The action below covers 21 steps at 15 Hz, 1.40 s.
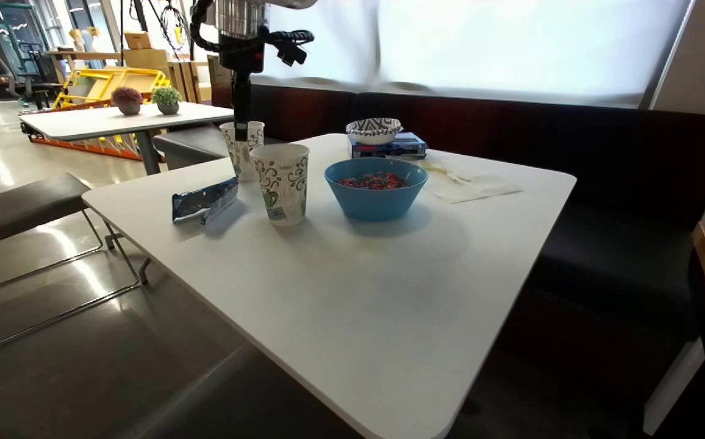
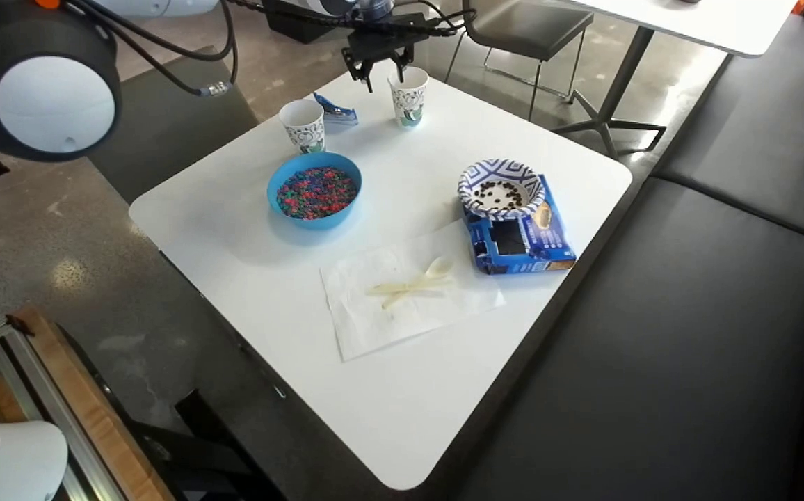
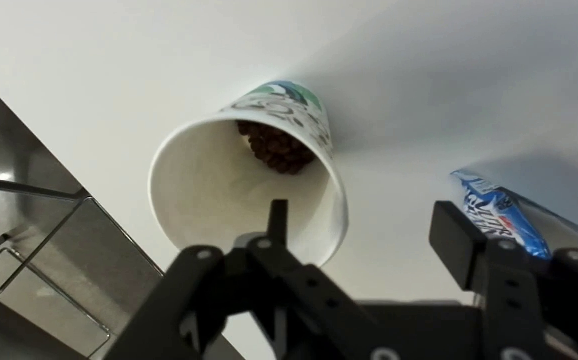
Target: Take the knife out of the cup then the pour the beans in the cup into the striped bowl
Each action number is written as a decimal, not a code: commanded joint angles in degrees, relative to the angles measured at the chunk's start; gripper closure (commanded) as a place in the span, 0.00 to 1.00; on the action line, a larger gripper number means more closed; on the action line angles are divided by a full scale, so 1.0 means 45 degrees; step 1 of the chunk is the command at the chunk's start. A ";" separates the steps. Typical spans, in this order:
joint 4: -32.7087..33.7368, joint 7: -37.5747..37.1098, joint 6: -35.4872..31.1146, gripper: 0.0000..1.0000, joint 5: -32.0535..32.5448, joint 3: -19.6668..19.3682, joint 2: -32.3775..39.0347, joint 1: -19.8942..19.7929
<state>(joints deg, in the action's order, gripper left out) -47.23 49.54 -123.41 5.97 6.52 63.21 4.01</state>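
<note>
Both paper cups carry a printed pattern. The cup with brown beans inside stands upright on the table, and it also shows in both exterior views. My gripper is open and empty, above this cup. In the wrist view one finger overlaps the cup's mouth and the other is outside its rim; an exterior view shows the fingers there too. The striped bowl sits on a blue box, with some dark beans in it. No knife shows in the bean cup; whether one lies among the pale utensils I cannot tell.
Another printed cup stands beside a blue bowl of coloured bits. A blue wrapper lies between the cups. The box is near the table's edge. Crossed pale utensils, one a spoon, lie on a paper sheet.
</note>
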 commanded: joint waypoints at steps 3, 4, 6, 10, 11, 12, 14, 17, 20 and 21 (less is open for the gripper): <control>0.1959 0.0581 0.0412 0.72 0.0223 -0.0274 0.1364 0.0167; 0.2071 0.0616 0.0396 0.81 0.0218 -0.0307 0.1420 0.0174; 0.1992 0.0430 0.0423 0.96 0.0141 -0.0329 0.1216 0.0178; 0.1870 -0.0606 0.0846 1.00 -0.0088 -0.0323 0.0573 0.0168; 0.1842 -0.0955 0.1013 0.99 -0.0195 -0.0290 0.0355 0.0083; 0.1872 -0.1230 0.1287 0.99 -0.0364 -0.0181 0.0174 -0.0040; 0.1775 -0.1783 0.2144 0.99 -0.0935 0.0139 -0.0390 -0.0550; 0.1745 -0.1772 0.3404 0.99 -0.2094 0.0668 -0.1035 -0.1514; 0.1785 -0.1372 0.4527 0.99 -0.3477 0.1337 -0.1410 -0.2687; 0.1797 -0.1273 0.4858 0.99 -0.3922 0.1561 -0.1448 -0.3127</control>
<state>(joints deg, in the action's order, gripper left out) -38.63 42.21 -105.81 -6.39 10.16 57.75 -5.33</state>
